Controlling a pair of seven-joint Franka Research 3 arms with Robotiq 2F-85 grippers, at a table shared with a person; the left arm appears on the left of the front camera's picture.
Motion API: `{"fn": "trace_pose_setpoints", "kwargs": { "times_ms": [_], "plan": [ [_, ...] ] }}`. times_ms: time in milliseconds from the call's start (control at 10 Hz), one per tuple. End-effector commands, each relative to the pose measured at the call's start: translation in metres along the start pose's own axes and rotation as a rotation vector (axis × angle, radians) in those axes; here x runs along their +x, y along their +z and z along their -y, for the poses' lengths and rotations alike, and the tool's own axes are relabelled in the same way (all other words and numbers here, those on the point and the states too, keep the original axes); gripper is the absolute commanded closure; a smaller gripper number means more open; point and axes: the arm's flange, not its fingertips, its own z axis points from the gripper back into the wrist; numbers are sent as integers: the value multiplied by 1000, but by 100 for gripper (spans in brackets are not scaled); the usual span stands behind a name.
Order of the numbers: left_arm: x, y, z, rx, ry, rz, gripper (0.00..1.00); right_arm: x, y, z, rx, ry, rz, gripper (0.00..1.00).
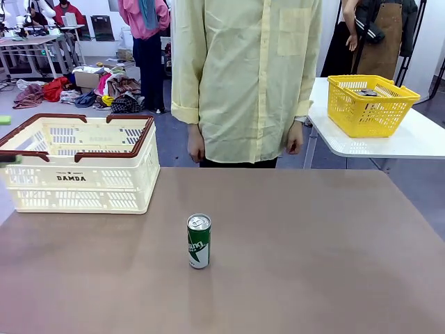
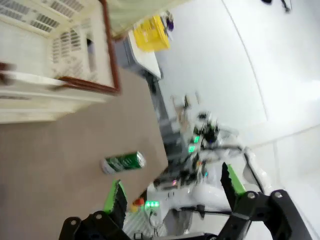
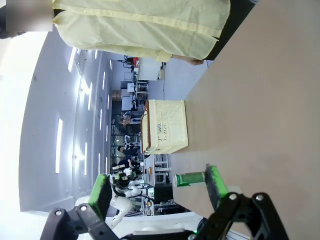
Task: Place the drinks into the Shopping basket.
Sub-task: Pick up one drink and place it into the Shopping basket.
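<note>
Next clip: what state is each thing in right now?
Slim green drink can with silver top: upright on the brown table, unheld.
Cream-white slotted plastic basket with brown rim: on the table, handles folded down.
Left tool: open, holding nothing.
Right tool: open, holding nothing.

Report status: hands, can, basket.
Left hand open, empty. Right hand open, empty. Green can upright mid-table, outside the basket. Person stands at the far edge, arms down.

We are watching the brown table [image 1: 313, 243] bearing a green can [image 1: 199, 241] standing upright, well nearer us than the person's right hand [image 1: 196, 147], with the Shopping basket [image 1: 76, 177] sitting off to that hand's outer side.
</note>
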Motion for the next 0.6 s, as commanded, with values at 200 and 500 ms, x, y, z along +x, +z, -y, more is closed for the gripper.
{"fn": "trace_pose_setpoints", "kwargs": {
  "times_ms": [200, 500],
  "plan": [
    [-53, -214, 125, 452, 2, -508, 0, 4, -1, -3, 19, 17, 10, 0],
    [-87, -315, 127, 624, -67, -618, 0, 4, -1, -3, 19, 17, 10, 0]
  ]
}}
